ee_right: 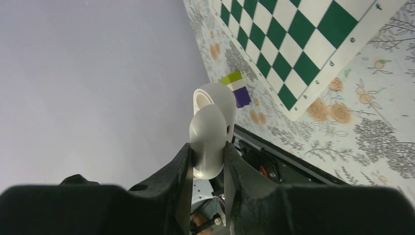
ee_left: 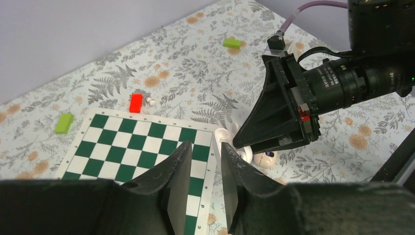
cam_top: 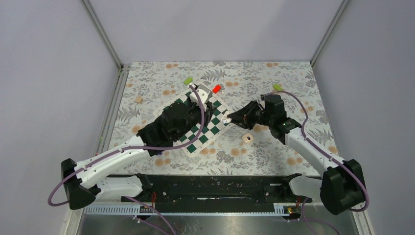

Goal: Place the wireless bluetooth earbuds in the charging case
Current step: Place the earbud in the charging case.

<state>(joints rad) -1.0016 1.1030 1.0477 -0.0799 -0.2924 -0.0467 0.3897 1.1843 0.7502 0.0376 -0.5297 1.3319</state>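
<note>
While the right gripper is clamped on the white charging case by the chessboard's right edge, the left gripper hangs over the board, jaws apart, empty. A beige thing sits nearby on open worktop, dark spot up.

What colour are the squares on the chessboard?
Green and white, alternating. The chessboard shows best in the left wrist view.
</note>
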